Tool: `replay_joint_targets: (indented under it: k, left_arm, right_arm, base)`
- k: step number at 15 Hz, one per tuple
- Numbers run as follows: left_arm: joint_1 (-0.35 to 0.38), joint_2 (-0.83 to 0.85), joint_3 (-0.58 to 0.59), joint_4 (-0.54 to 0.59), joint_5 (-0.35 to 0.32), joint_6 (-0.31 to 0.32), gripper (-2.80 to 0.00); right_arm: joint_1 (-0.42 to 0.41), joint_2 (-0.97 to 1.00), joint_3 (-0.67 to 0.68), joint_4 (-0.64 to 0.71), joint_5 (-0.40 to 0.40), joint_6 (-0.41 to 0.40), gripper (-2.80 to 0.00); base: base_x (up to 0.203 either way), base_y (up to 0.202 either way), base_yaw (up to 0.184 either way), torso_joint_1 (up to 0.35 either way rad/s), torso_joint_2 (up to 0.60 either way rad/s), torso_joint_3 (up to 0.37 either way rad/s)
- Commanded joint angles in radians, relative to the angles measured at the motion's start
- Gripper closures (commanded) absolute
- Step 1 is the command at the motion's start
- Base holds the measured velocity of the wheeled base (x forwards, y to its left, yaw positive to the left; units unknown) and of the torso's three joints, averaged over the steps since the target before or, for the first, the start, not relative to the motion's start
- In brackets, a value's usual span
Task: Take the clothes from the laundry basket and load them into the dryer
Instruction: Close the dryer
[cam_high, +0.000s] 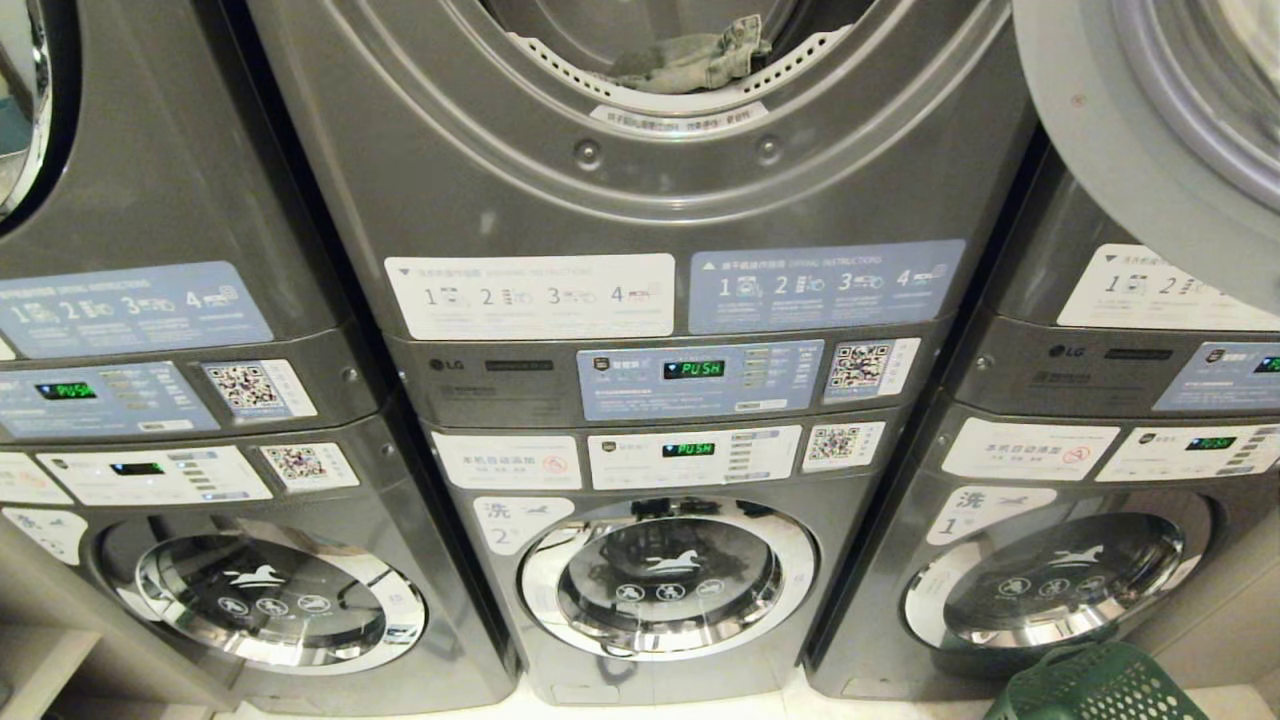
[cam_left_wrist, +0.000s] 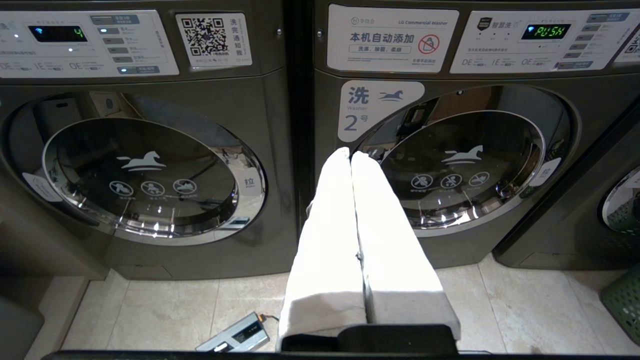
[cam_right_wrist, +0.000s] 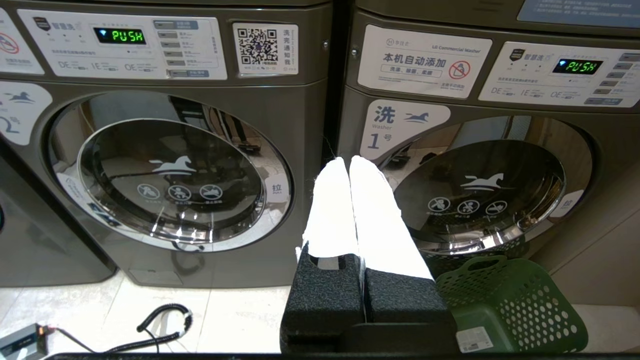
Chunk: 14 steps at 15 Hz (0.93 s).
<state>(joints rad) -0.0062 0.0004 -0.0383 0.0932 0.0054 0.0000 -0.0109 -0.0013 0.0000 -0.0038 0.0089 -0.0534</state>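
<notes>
Laundromat floor, laundry basket (cam_right_wrist: 510, 305) just beside closed right pincer (cam_right_wrist: 349, 167), dryer (cam_high: 650, 130) open.

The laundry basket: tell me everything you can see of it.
The laundry basket is dark green plastic with a lattice of holes in its walls, a thicker rim and a loop handle at one end. A white label sits inside it, on its bottom. It stands upright on the pale tiled floor, close before the washer marked 1. No clothes show inside it from here. In the head view only its rim corner shows.
</notes>
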Motion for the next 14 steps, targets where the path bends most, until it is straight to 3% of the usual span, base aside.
replay_joint_targets:
  k: [1,14]
  left_arm:
    - [0.000,0.000,0.000,0.000,0.001,0.000,0.00]
    - [0.000,0.000,-0.002,0.000,0.001,0.000,0.00]
  right_arm:
    - [0.000,0.000,0.000,-0.001,0.000,-0.006,0.00]
    - [0.000,0.001,0.000,-0.001,0.000,-0.011,0.00]
  base:
    - [0.000,0.000,0.000,-0.058,0.12,0.052]
    - [0.000,0.000,0.000,-0.073,0.16,0.081]
